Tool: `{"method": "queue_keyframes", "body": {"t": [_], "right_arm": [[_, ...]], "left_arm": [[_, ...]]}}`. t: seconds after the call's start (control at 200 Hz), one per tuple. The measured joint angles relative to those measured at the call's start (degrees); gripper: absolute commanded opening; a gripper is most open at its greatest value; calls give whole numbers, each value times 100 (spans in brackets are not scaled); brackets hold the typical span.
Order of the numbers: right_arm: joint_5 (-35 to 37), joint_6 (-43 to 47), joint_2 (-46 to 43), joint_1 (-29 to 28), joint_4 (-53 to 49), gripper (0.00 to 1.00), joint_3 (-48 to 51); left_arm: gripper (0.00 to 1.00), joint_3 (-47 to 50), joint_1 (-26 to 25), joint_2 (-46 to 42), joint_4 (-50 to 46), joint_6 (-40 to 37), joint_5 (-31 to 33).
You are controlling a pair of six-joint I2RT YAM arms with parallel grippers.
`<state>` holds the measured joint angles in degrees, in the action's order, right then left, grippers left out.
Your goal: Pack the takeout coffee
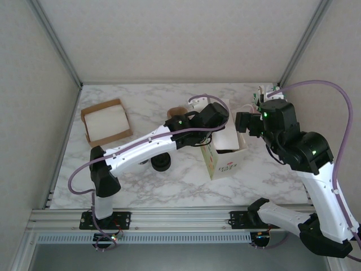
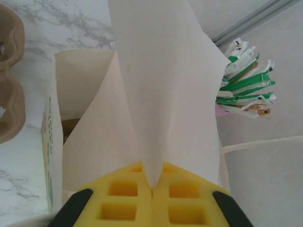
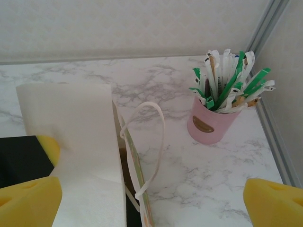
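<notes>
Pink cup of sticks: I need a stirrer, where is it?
Right wrist view: the pink cup stands in the table's far right corner, beyond the paper bag.

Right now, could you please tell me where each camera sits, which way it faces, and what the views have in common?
Top external: above and behind the robot, looking down on the marble table; left arm and right arm show.
Left wrist: on the left arm, facing along the left gripper, shut on the paper bag.
Right wrist: on the right arm, facing the far wall past the open right gripper.
Shared: both wrist views catch the paper bag and the pink cup of stirrers.
</notes>
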<state>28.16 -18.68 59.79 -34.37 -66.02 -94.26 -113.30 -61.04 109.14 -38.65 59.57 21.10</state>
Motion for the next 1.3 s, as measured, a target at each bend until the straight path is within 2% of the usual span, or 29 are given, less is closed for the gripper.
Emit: {"method": "queue_keyframes", "body": {"t": [0.696, 0.781, 0.951, 1.302], "right_arm": [[-293, 4, 227, 120, 17, 99, 0], [-291, 4, 236, 125, 17, 99, 0], [-293, 20, 243, 149, 17, 99, 0], [-295, 26, 269, 162, 17, 99, 0]], "left_arm": [[0, -839, -4, 643, -868, 564, -2], [14, -874, -4, 660, -896, 566, -7], [25, -909, -4, 684, -909, 562, -26], [30, -914, -4, 684, -887, 415, -28]]}}
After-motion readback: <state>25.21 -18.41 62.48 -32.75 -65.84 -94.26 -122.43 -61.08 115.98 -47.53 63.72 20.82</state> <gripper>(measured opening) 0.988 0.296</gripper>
